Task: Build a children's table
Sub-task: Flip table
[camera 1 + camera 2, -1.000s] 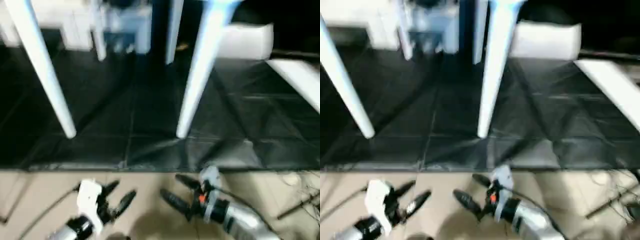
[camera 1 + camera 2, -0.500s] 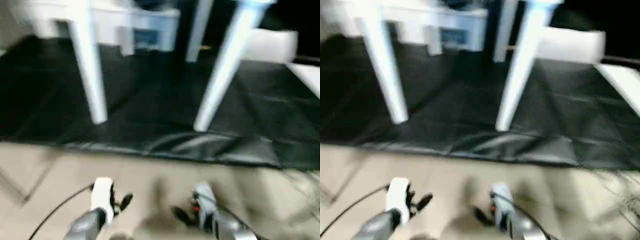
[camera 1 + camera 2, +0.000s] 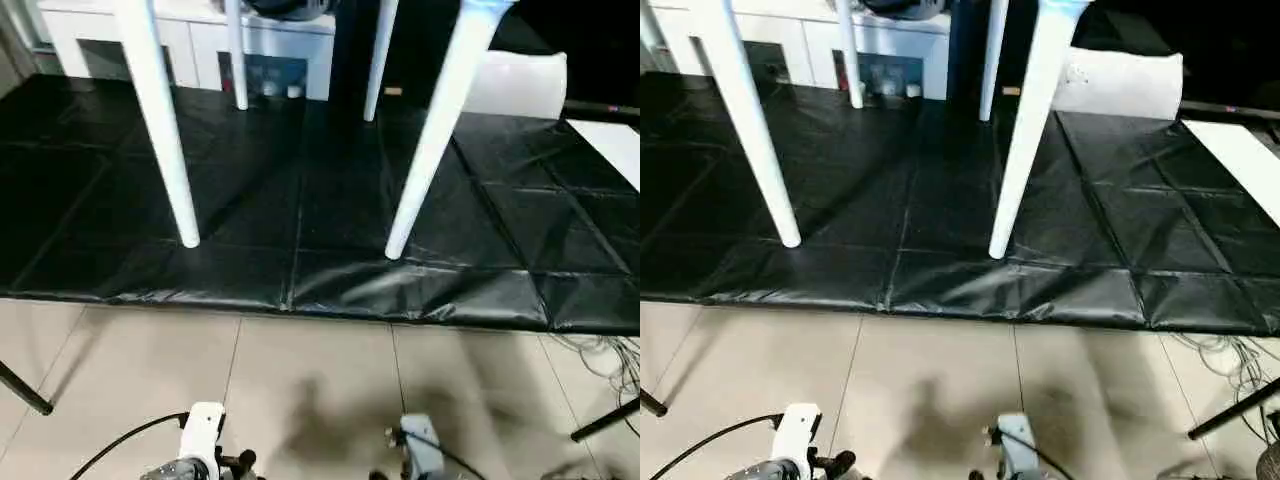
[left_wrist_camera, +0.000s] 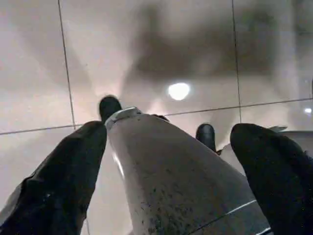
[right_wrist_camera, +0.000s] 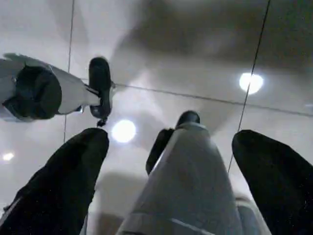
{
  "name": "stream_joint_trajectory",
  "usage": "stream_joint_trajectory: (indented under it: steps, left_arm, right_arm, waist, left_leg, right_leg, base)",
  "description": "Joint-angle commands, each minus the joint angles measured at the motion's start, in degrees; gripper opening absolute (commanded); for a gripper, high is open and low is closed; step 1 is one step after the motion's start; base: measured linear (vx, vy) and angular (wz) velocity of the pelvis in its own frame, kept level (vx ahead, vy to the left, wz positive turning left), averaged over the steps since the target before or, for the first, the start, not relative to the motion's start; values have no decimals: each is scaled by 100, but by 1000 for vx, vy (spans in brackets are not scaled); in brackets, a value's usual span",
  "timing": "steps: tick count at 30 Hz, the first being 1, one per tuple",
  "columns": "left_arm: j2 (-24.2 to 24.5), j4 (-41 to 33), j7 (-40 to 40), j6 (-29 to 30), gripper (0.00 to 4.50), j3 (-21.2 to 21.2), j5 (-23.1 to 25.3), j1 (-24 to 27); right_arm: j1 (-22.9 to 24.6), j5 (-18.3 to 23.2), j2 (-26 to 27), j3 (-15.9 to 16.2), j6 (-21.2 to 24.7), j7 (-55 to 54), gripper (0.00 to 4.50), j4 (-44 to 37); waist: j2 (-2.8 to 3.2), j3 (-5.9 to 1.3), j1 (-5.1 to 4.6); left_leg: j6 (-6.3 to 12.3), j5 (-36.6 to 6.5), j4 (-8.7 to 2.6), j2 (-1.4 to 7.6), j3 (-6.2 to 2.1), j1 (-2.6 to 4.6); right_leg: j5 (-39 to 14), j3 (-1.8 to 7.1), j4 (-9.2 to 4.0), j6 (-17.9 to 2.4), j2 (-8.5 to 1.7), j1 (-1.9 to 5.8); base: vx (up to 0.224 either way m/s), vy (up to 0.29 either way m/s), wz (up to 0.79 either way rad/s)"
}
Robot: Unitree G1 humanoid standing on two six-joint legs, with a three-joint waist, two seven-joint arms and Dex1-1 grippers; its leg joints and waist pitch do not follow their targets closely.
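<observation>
Legs of the children's table stand upright on the black-covered desk, four white tapered tubes with their long axes running up out of the head views, so the tabletop itself is cut off above. The near left leg and near right leg plant their feet just behind the desk's front edge; the far left leg and far right leg sit well behind that edge, close to the white cabinet. By the look of it the assembly is finished and the table is set on its feet.

Both arms hang well in front of the desk's front edge, over the tiled floor. The left tool lies roughly in line with the near left leg, the right tool with the near right leg, so each arm is nearer its own side's leg, and the table lies forward and above both. In the wrist views the left tool's fingers and the right tool's fingers are spread wide, released, gripping nothing.

A second ago both tools reached up close to the desk's front edge; now they are drawn down and back from it. The head camera has also shifted.
</observation>
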Motion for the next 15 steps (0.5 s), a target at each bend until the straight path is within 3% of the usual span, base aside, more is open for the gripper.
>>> stream_joint_trajectory:
  steps: [1, 6, 15]
  left_arm:
    - [-151, 242, -42, 30, 449, -38, 96, 100]
    - [-142, 311, -4, 14, 449, -27, 113, 59]
    - [-142, 311, -4, 14, 449, -27, 113, 59]
  right_arm:
    - [-66, -36, -44, -120, 58, -111, 450, 136]
    - [-94, -105, -48, -130, 66, -73, 450, 194]
    - [-94, -105, -48, -130, 66, -73, 450, 194]
  waist:
    - [49, -122, 5]
    - [47, -111, 17]
    - [34, -128, 21]
  left_leg:
    - [265, -1772, -544, 466, -188, 201]
    - [205, -1812, -555, 465, -176, 198]
    - [501, -1426, -522, 467, -162, 179]
  right_leg:
    - [1026, 190, -509, -1311, -625, -157]
    - [650, 211, -559, -1260, -640, -174]
    - [1339, 197, -508, -1183, -625, -175]
  base:
    - [0, 0, 0]
    - [0, 0, 0]
    - [0, 0, 0]
